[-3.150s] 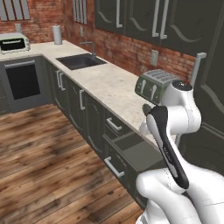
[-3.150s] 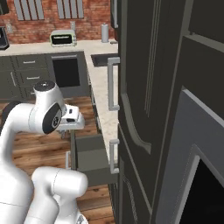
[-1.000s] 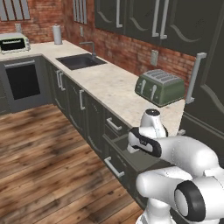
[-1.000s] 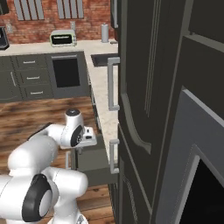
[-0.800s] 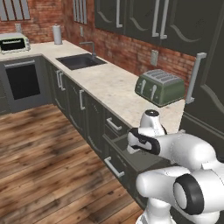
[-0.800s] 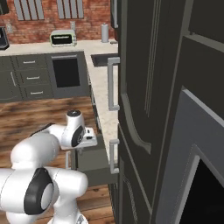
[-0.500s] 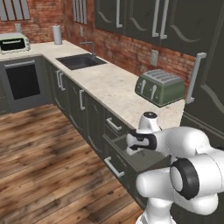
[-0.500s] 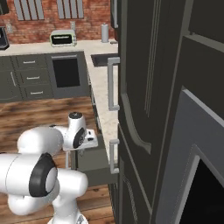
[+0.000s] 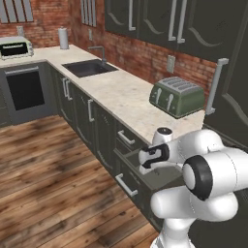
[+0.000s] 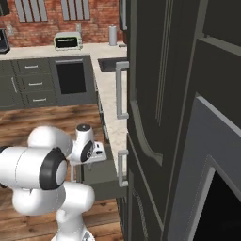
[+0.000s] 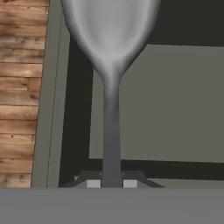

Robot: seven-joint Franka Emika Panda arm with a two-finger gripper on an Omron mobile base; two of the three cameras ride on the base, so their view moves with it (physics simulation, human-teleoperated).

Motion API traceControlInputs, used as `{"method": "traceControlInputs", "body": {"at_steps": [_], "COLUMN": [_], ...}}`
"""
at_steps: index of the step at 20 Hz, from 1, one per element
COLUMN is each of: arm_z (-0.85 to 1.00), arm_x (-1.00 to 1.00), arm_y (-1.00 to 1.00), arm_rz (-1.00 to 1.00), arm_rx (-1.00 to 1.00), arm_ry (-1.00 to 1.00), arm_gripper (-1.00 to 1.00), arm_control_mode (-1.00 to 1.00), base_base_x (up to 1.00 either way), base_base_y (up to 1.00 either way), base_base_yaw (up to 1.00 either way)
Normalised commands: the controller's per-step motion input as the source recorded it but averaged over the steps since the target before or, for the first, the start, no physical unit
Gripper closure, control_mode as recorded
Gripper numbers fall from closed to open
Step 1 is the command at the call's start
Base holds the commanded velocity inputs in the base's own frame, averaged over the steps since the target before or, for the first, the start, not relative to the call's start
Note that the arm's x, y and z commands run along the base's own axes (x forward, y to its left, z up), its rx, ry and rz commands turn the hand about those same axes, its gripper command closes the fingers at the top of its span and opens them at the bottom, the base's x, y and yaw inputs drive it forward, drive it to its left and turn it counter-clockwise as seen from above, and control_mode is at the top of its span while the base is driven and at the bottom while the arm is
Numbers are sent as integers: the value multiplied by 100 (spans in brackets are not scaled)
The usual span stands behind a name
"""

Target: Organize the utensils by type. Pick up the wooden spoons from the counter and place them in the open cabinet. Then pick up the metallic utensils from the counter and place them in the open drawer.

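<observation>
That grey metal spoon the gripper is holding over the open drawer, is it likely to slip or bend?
The metal spoon looks smooth and glossy, so it may slip. The gripper pinches only the thin handle end, so the wider bowl could make it pivot. It juts out straight without sagging, so it is probably stiff. Above the drawer, a drop would likely land inside.

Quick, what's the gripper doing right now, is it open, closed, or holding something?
Gripper: closed on the handle of the grey metal spoon, held above the open drawer.

Metal spoon (image 11: 111, 52) bowl tip cut off by top edge; handle end hidden, probably within hand (image 11: 112, 183).
</observation>
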Motion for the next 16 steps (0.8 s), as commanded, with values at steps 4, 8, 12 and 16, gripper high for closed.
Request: {"method": "traceControlInputs", "body": {"at_steps": [4,8,12,16], "arm_z": [-32,-31,-26,-23], "arm_x": [9,9,13,14], "arm_y": [0,0,0,0], "arm_rz": [0,0,0,0], "arm_rx": [0,0,0,0], "arm_ry": [0,0,0,0], "arm_gripper": [100,100,100,100], "arm_control_mode": [-100,-100,-100,-100], "base_base_x": [0,0,0,0], "base_base_y": [0,0,0,0], "base_base_yaw": [0,0,0,0]}}
